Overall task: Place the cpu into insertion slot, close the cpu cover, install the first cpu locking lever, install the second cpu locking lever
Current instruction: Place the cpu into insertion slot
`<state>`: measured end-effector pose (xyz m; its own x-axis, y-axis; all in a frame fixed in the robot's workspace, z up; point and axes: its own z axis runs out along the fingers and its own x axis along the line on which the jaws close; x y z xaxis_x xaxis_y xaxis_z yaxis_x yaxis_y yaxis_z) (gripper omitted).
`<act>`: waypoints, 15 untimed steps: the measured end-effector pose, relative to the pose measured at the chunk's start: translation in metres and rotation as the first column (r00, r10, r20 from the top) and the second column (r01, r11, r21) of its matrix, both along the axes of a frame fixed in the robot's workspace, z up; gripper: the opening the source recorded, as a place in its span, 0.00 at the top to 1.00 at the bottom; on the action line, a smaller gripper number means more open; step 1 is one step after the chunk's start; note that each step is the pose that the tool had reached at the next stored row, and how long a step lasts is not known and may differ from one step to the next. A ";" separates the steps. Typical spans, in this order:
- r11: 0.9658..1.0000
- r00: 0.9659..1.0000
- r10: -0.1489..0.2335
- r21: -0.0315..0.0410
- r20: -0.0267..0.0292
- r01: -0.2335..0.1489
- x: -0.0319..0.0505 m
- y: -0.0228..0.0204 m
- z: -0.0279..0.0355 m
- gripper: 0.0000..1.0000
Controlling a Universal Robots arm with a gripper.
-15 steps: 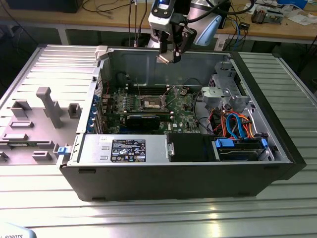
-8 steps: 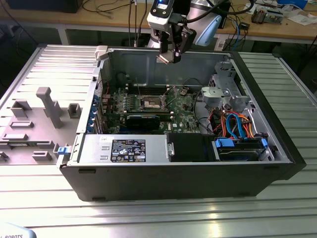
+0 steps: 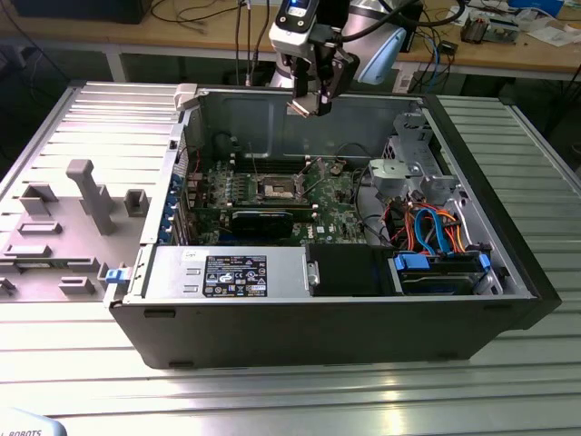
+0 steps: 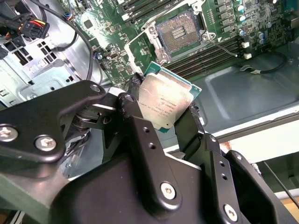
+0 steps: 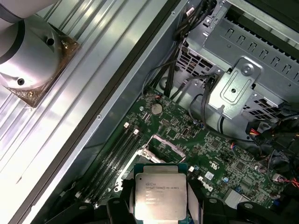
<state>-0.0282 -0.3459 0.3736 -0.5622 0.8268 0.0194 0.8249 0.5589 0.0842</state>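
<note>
My gripper (image 3: 309, 98) hangs above the back wall of the open computer case, shut on the cpu (image 3: 299, 107). In both wrist views the cpu (image 4: 166, 100) (image 5: 161, 191) is a silver-topped square chip pinched at two opposite edges between the black fingers (image 4: 134, 86). The insertion slot (image 3: 277, 189) (image 4: 180, 29) lies well below on the green board, its pin field uncovered and a silver rim around it. In the first wrist view the slot (image 5: 156, 148) is partly hidden behind the chip. The cpu cover stands open and the locking levers are released.
The case (image 3: 345, 318) lies on its side on a ribbed metal table. A long black card (image 3: 261, 219) sits in front of the socket. A metal drive cage (image 3: 408, 168) and blue and orange cables (image 3: 436, 232) are at the exterior view's right. Grey fixtures (image 3: 86, 195) stand at its left.
</note>
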 end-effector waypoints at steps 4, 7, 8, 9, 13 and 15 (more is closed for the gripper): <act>1.000 1.000 -0.026 0.000 0.000 0.026 0.0000 0.0000 -0.0001 0.46; 0.999 0.999 -0.045 0.000 0.000 0.045 0.0000 0.0000 -0.0002 0.46; 0.999 0.999 -0.050 0.000 0.000 0.050 0.0000 0.0000 -0.0002 0.46; 0.998 0.998 -0.056 0.000 0.000 0.056 -0.0001 0.0000 -0.0003 0.46; 0.997 0.997 -0.082 0.000 0.000 0.082 -0.0002 0.0000 -0.0004 0.46; 0.995 0.995 -0.095 0.000 0.000 0.095 -0.0003 0.0000 -0.0005 0.46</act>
